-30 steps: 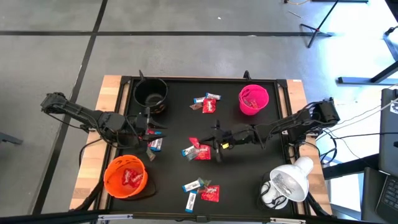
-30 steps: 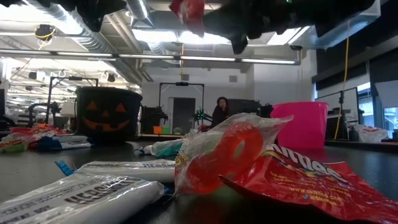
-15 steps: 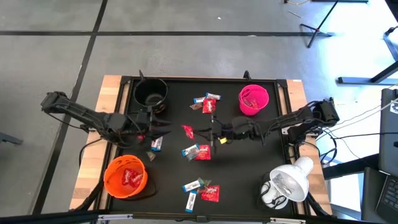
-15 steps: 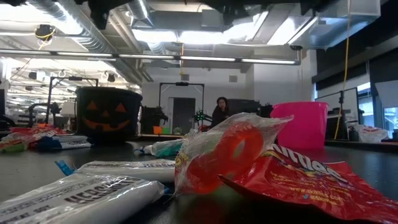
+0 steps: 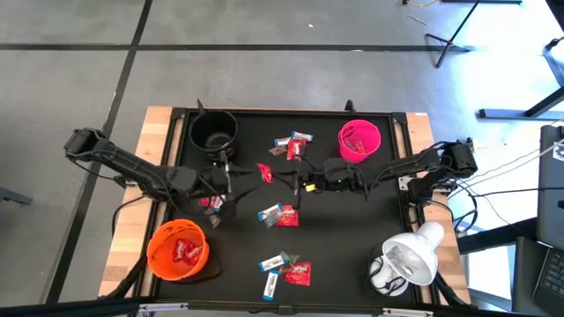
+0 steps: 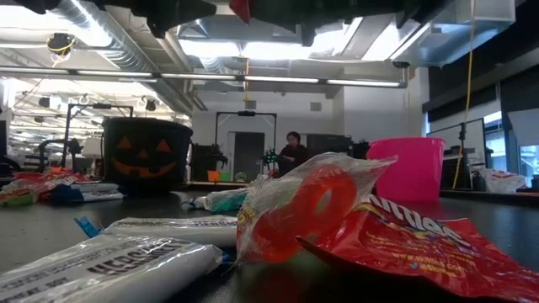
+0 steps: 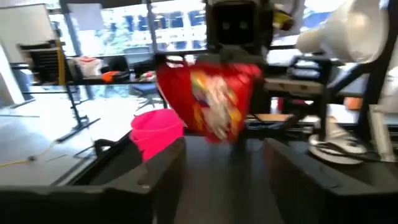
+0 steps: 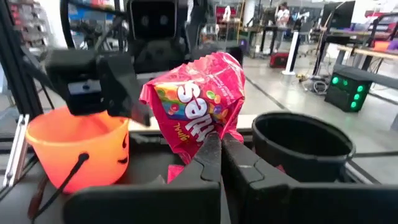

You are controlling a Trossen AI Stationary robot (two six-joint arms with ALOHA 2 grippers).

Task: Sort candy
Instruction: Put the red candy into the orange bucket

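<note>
My right gripper point(image 5: 280, 179) is over the table's middle, shut on a red candy packet point(image 5: 264, 171), which shows in the middle of the right wrist view point(image 8: 198, 99). My left gripper point(image 5: 240, 176) is open and faces that packet from the left, a short gap away. In the left wrist view the packet point(image 7: 208, 99) hangs ahead between my open fingers point(image 7: 163, 180). More red and blue-and-white candy lies flat on the table near the far edge point(image 5: 293, 145), in the middle point(image 5: 279, 215), at the near edge point(image 5: 286, 269) and under the left arm point(image 5: 214, 204). My right gripper pinches the red packet by one end point(image 8: 211, 138) between its two shut fingers, coming level from the table's right. The packet is lifted clear of the table and sticks out beyond the fingertips toward the left gripper.
The orange bowl point(image 5: 157, 238), with red candy inside, stands near the left front corner. The black bowl point(image 5: 214, 132) and the pink bowl point(image 5: 359, 141) stand along the far edge. A white lamp point(image 5: 405, 257) sits at the right front corner. A person shows far off in the room point(image 6: 292, 147).
My right gripper has carried the red packet away from the middle pile, toward the table's left and far edge. My left gripper has moved toward the table's right, closing on the packet, and is open.
</note>
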